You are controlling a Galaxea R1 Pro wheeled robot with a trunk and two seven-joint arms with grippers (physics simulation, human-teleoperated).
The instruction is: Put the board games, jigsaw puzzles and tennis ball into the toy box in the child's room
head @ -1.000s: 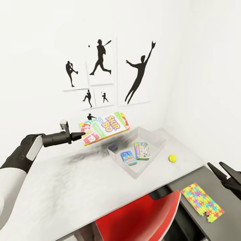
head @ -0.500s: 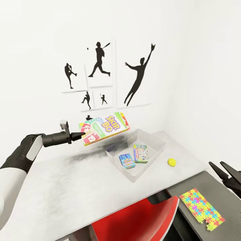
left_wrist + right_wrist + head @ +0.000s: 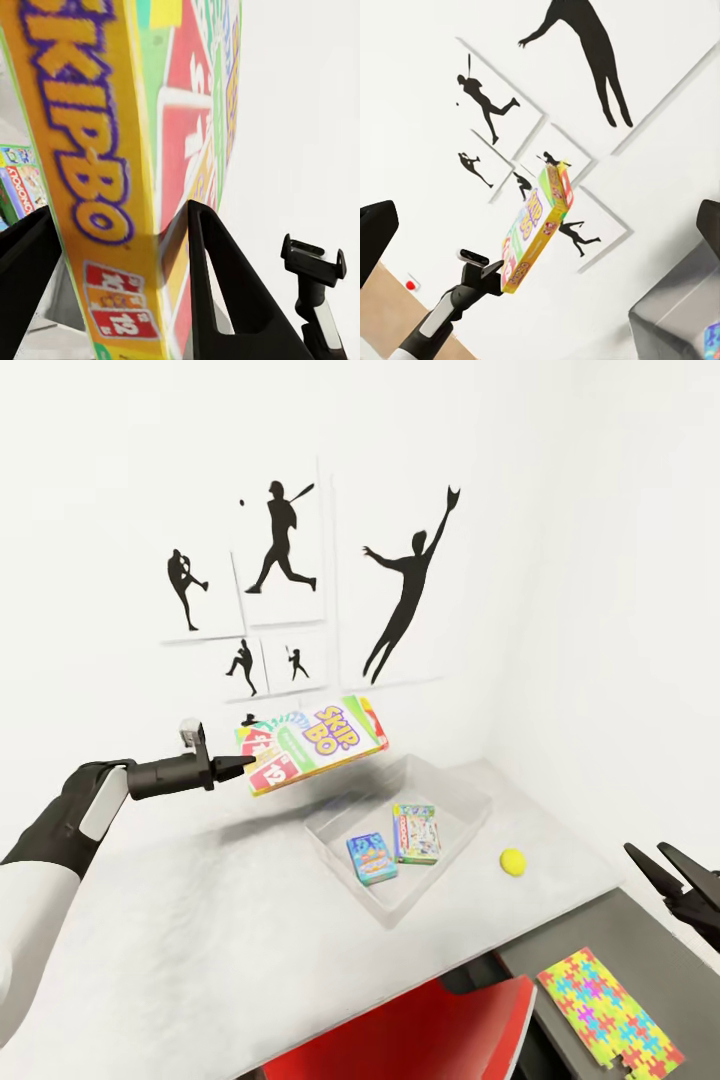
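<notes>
Your left claw [image 3: 243, 764] grips the Skip-Bo box [image 3: 315, 743]; right claw [image 3: 668, 873] gapes empty; two games lie in the toy box [image 3: 455, 788], ball [image 3: 513, 861] and jigsaw [image 3: 610, 1013] remain.

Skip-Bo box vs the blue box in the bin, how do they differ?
The green-yellow Skip-Bo game box is held in the air by the left gripper; the small blue game box lies inside the light grey toy bin. The Skip-Bo box looks larger and sits tilted; the blue one lies flat. Both are flat printed rectangles.
</notes>
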